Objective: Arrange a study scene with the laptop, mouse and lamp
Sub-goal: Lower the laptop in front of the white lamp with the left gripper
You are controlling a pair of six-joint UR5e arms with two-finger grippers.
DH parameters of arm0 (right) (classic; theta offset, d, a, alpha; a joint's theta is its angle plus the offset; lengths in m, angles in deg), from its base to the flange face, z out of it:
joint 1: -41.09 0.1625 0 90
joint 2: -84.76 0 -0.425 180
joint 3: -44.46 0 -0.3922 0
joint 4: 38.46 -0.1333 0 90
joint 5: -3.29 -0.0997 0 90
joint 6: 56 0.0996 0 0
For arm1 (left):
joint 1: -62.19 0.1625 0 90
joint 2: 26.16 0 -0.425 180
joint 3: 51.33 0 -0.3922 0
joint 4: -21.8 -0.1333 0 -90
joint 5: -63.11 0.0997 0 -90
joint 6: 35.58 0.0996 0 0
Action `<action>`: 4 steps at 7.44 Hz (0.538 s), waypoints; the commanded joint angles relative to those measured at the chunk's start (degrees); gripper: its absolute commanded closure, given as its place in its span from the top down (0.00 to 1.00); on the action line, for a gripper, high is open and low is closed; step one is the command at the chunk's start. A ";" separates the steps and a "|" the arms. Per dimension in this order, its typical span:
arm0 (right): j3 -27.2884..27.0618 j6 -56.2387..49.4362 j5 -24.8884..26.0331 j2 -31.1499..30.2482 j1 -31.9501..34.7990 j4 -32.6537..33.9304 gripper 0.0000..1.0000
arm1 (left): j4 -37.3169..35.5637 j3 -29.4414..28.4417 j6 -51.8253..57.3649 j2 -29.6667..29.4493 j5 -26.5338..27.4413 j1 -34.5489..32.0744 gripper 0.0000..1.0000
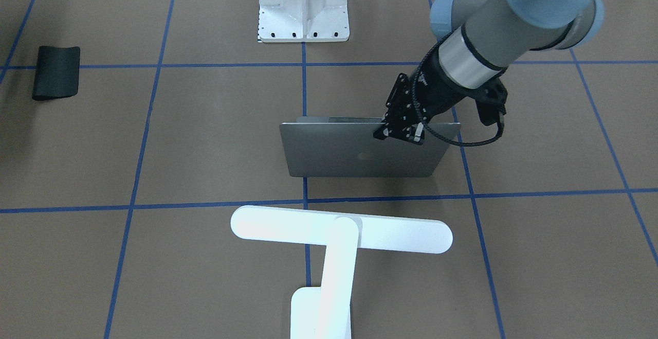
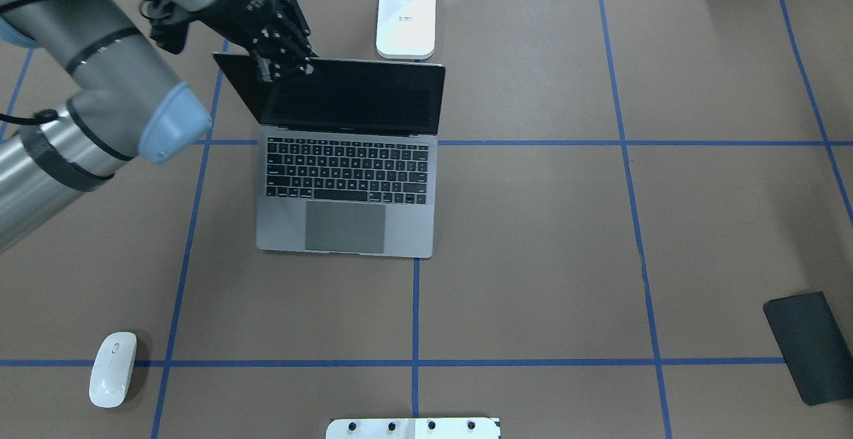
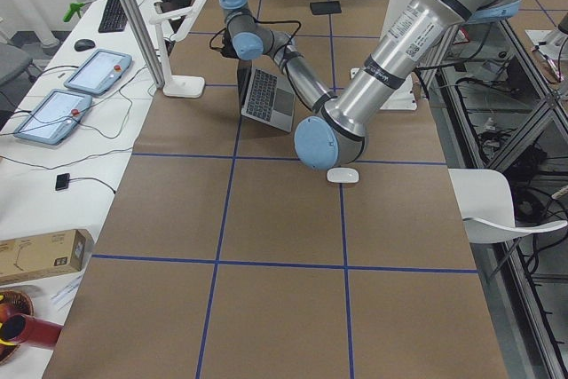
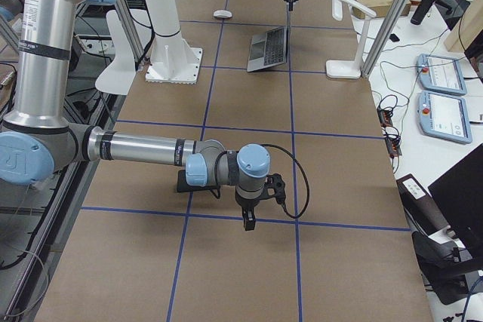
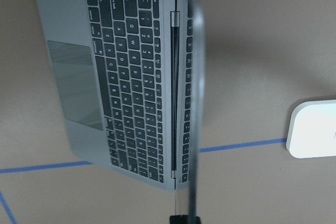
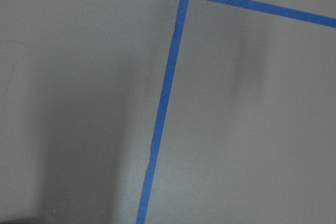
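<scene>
The space-grey laptop (image 1: 354, 156) hangs open by its lid mid-table, keyboard and trackpad (image 2: 346, 226) towards the robot. My left gripper (image 2: 288, 70) is at the lid's top edge near its middle, shut on the lid; from the front it (image 1: 404, 134) sits over the lid's back. In the left wrist view the lid edge (image 5: 191, 103) runs between the fingers. The white mouse (image 2: 113, 368) lies near the front left. The white lamp (image 1: 339, 233) stands behind the laptop, its base (image 2: 405, 22) at the far edge. My right gripper (image 4: 249, 220) hangs low over bare table; it is open.
A black mat (image 2: 810, 346) lies at the right front. The white ribbed pedestal (image 1: 303, 7) is bolted at the robot's side of the table. Blue tape lines (image 6: 160, 114) grid the brown surface. Tablets and cables lie past the far edge (image 4: 445, 81).
</scene>
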 commanded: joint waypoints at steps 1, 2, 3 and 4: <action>-0.03 0.01 0.11 0.05 0.00 0.02 1.00 | 5.12 -5.46 -2.00 -2.51 4.73 1.45 0.00; -0.03 0.01 0.20 0.05 0.00 0.02 1.00 | 7.06 -7.13 -2.00 -2.43 6.48 1.45 0.00; -0.03 0.01 0.03 -0.04 0.00 0.02 1.00 | 10.21 -8.97 -2.00 -2.51 9.63 1.45 0.00; -0.12 0.01 0.02 -0.21 0.00 0.02 1.00 | 15.37 -11.78 -2.00 -2.69 11.66 1.80 0.00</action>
